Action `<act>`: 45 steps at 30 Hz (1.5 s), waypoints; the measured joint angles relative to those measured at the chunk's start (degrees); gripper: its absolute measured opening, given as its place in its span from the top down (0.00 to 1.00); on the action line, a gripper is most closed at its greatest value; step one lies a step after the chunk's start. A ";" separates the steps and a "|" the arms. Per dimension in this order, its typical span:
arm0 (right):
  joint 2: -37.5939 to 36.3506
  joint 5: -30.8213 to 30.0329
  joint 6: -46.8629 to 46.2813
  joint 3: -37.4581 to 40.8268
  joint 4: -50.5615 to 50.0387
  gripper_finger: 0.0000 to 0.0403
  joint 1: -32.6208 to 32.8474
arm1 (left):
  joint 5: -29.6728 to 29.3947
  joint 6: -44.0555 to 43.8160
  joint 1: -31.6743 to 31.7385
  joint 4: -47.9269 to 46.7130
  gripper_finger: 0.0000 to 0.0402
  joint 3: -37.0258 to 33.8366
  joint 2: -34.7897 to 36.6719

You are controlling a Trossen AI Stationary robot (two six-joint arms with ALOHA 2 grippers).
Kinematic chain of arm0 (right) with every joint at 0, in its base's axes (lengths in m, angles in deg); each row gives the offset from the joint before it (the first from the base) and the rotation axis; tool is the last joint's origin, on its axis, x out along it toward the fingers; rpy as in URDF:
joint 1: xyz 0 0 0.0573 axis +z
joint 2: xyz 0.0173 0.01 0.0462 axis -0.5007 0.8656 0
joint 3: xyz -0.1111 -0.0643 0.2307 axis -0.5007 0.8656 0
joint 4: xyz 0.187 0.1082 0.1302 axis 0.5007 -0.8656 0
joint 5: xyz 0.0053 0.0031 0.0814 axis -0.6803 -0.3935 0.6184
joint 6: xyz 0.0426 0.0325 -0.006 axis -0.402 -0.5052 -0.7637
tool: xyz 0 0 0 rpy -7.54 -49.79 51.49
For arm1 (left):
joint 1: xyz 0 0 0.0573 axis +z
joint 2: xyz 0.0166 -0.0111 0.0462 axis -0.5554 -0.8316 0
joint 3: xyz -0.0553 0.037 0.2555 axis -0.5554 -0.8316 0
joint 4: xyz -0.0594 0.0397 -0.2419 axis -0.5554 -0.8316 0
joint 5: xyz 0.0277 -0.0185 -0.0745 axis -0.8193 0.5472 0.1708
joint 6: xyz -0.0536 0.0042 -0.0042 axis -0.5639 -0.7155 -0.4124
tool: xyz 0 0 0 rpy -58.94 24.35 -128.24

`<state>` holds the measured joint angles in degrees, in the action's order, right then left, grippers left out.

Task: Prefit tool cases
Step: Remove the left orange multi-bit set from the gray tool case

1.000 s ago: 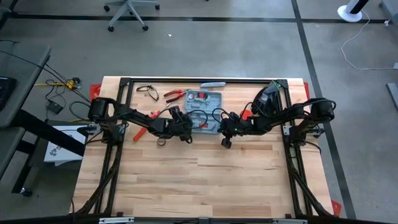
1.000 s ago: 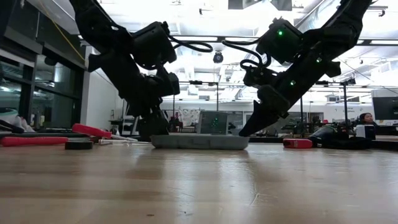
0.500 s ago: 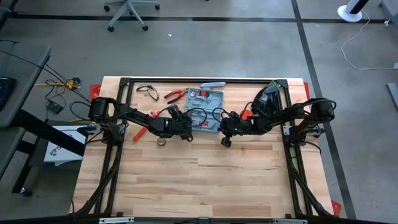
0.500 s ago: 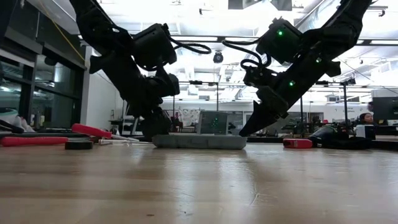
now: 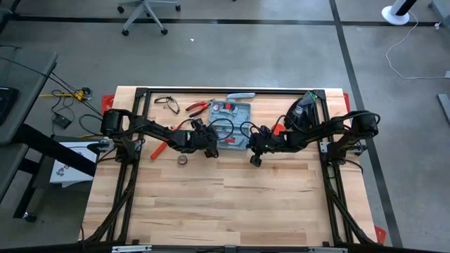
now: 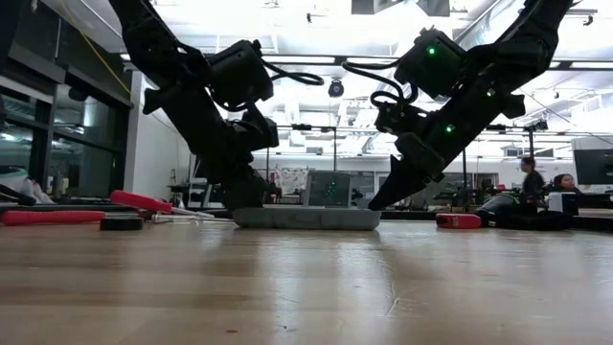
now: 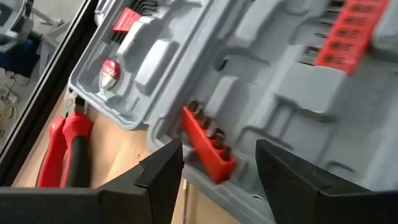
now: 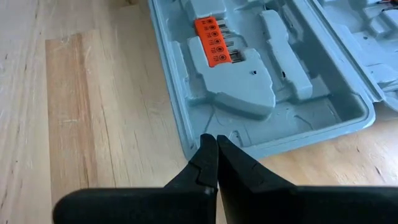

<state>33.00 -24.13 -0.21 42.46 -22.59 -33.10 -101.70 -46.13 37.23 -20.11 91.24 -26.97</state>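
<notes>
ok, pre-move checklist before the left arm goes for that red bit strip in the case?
1. Case lying open and flat on the table: ok.
2. Left gripper open: ok, its fingers stand apart on either side of the red bit holder.
3. Red bit holder lying loose in the moulded tray, near the case edge and free to grasp: ok; whether it belongs in that slot, cannot tell.
4. Right gripper shut, fingertips at the case rim: ok; whether it presses on the rim, cannot tell.
5. Space between the arms: ok, the high view shows them on opposite sides of the case.
6. Red-handled pliers outside the case, beside it: ok.
</notes>
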 joint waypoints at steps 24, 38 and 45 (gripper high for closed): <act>0.13 0.22 -0.02 0.15 -1.05 1.00 0.02 | 10.92 -1.45 7.11 3.05 0.96 -2.40 0.72; 0.13 0.07 -0.20 0.13 -0.82 1.00 0.02 | 18.98 -0.05 5.86 1.36 0.97 -2.69 10.31; 0.11 0.04 -0.69 0.09 -1.51 1.00 0.07 | 21.66 -2.48 5.62 -12.20 0.97 -2.84 16.22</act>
<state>33.11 -24.09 -0.90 42.55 -24.10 -33.03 -80.05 -48.61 42.84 -32.31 88.40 -10.75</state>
